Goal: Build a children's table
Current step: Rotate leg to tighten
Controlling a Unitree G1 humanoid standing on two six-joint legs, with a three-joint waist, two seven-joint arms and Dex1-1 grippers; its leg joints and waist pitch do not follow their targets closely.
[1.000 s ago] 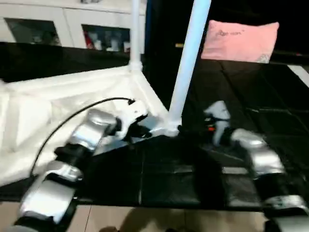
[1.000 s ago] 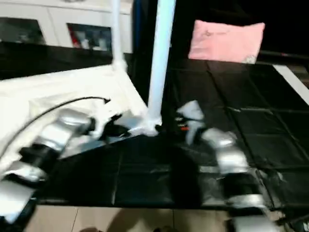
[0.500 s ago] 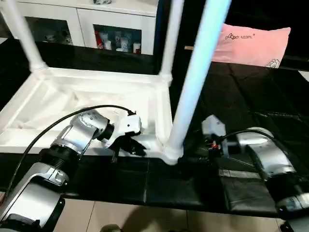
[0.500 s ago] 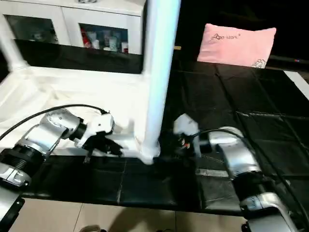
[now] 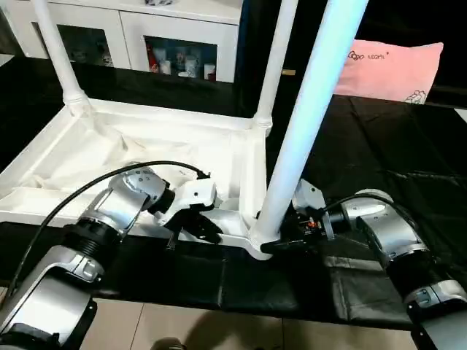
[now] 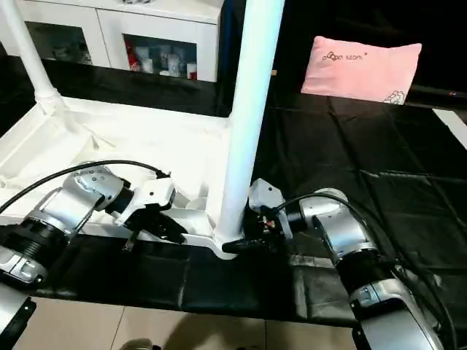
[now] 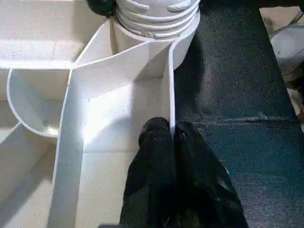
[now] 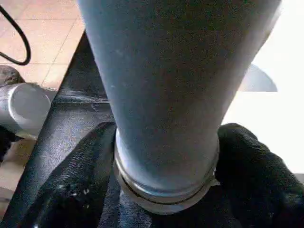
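Having closed in since a second ago, the right hand (image 8: 166,190) now has its fingers (image 8: 71,190) spread around the base of the near leg (image 5: 306,124). At the left, the left hand (image 7: 172,137), fingers pressed together, pinches the tabletop's (image 5: 109,146) near rim beside that corner socket (image 7: 156,19). Black mat (image 5: 379,146) lies open to the right of the tabletop.

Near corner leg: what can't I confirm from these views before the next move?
- Near leg: top cut off by the head views' upper edge.
- Its seating in the corner socket: the leg's own collar hides it in the right wrist view.
- Right gripper: fingers flank the leg base; contact unclear.
- Tabletop: left end cut off by the picture edge.
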